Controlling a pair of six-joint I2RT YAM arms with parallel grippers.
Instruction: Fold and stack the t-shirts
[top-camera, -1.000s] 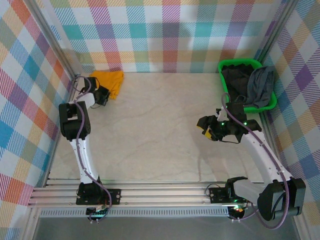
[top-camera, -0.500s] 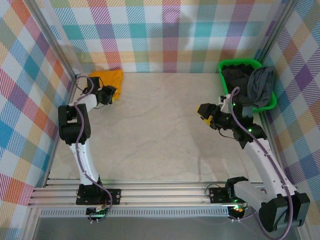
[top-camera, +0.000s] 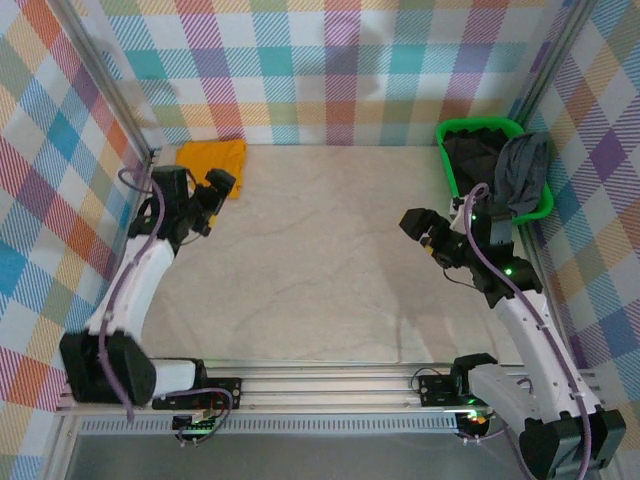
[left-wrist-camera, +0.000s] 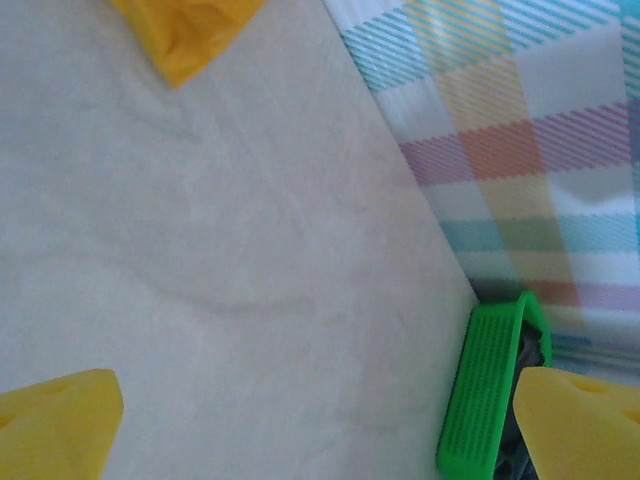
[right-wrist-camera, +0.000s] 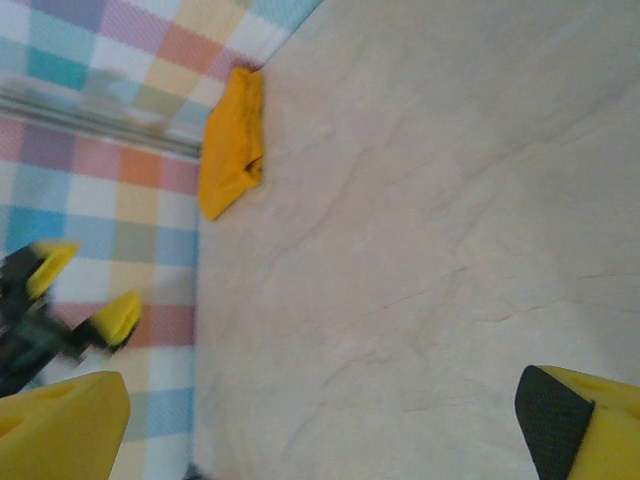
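A folded mustard-orange t-shirt (top-camera: 213, 155) lies flat in the table's back left corner, also seen as the orange shirt (right-wrist-camera: 232, 145) and its corner (left-wrist-camera: 185, 30) in the wrist views. My left gripper (top-camera: 212, 190) stands open just in front of it, apart from the cloth. The grey t-shirt (top-camera: 522, 172) drapes over the green basket (top-camera: 455, 130), with the near-black t-shirt (top-camera: 472, 160) inside. My right gripper (top-camera: 428, 232) is open and empty over the table, left of the basket.
Plaid walls close in the back and both sides. The green basket (left-wrist-camera: 485, 390) sits in the back right corner against the wall. Bare marbled tabletop (top-camera: 320, 260) spreads between the two arms. The arm bases stand on a rail at the near edge.
The left arm has pulled back from the orange shirt and swung toward the near left, leaving the shirt flat. The right arm has moved toward the basket.
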